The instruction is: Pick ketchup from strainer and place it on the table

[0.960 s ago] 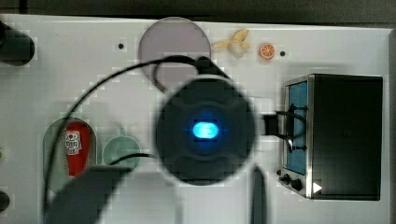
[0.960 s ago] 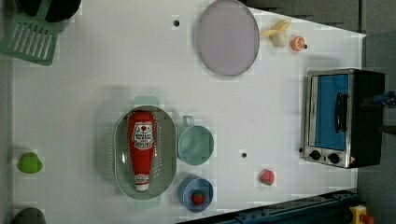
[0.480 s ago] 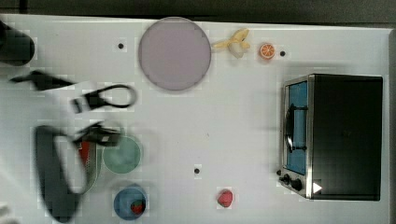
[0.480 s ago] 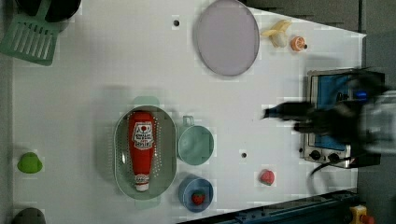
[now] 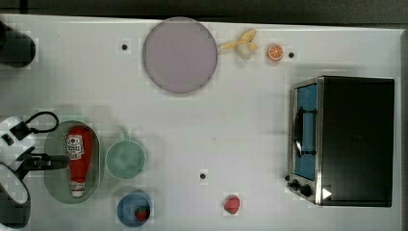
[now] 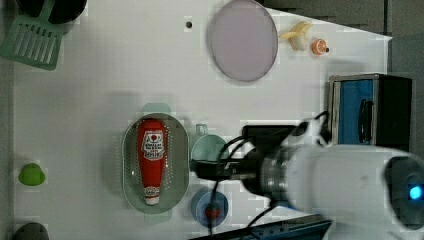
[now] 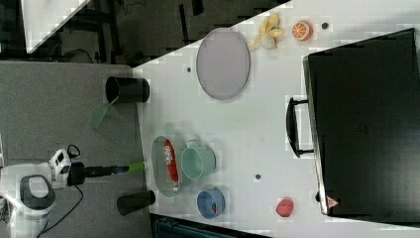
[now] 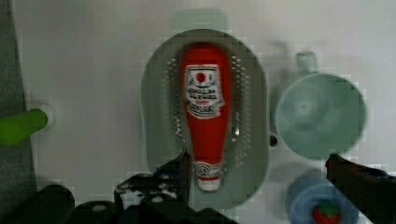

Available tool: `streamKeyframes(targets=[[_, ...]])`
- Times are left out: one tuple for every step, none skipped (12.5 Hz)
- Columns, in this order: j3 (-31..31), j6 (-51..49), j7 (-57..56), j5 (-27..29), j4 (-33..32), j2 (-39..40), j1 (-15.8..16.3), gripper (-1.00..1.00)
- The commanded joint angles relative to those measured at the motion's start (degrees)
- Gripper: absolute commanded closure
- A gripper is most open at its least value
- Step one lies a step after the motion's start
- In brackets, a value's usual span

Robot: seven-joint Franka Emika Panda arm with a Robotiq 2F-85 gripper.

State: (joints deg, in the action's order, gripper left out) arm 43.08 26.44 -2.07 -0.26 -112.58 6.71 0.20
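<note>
gripper (image 8: 254, 163): fingers spread wide, holding nothing, above the strainer | ketchup (image 5: 79, 158): lying flat inside strainer (image 5: 52, 185), cap toward the near edge in the top view | strainer: on table (image 5: 231, 125) by the top view's left edge, green mug (image 5: 125, 159) just beside it

light: bright, even | shadows: soft, faint | quality: blocky, soft focus | wrist view: slightly blurred

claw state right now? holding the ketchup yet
claw: open, holding nothing; the ketchup lies flat in the strainer, untouched.
</note>
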Motion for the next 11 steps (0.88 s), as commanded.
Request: streamKeyframes(targets=[[-0.8, 6.9, 5.2, -4.6, -2.2, 4.4, -0.8, -1.0], [-0.8, 9.8, 6.3, -7.0, -3.3, 6.3, -0.4, -1.0], [-0.8, 12.6, 7.2, -9.3, -4.2, 8.5, -0.1, -1.0], [-0.8, 15.7, 8.0, -11.2, -5.0, 10.8, 0.1, -1.0], [-0.9, 18.4, 9.2, -12.7, -5.5, 13.2, 0.2, -1.0], [-1.0, 20.7, 10.5, -14.4, -5.7, 15.7, 0.3, -1.0], [-1.0, 22.6, 11.7, -16.2, -5.7, 18.0, 0.4, -1.0], [-1.2, 24.1, 13.2, -18.5, -5.7, 20.3, 0.6, -1.0], [-1.5, 25.5, 15.0, -20.7, -5.6, 22.3, 0.8, -1.0], [-1.9, 26.7, 16.5, -23.0, -5.6, 24.2, 1.0, -1.0], [-2.4, 28.0, 17.6, -25.2, -5.6, 26.0, 1.4, -1.0]])
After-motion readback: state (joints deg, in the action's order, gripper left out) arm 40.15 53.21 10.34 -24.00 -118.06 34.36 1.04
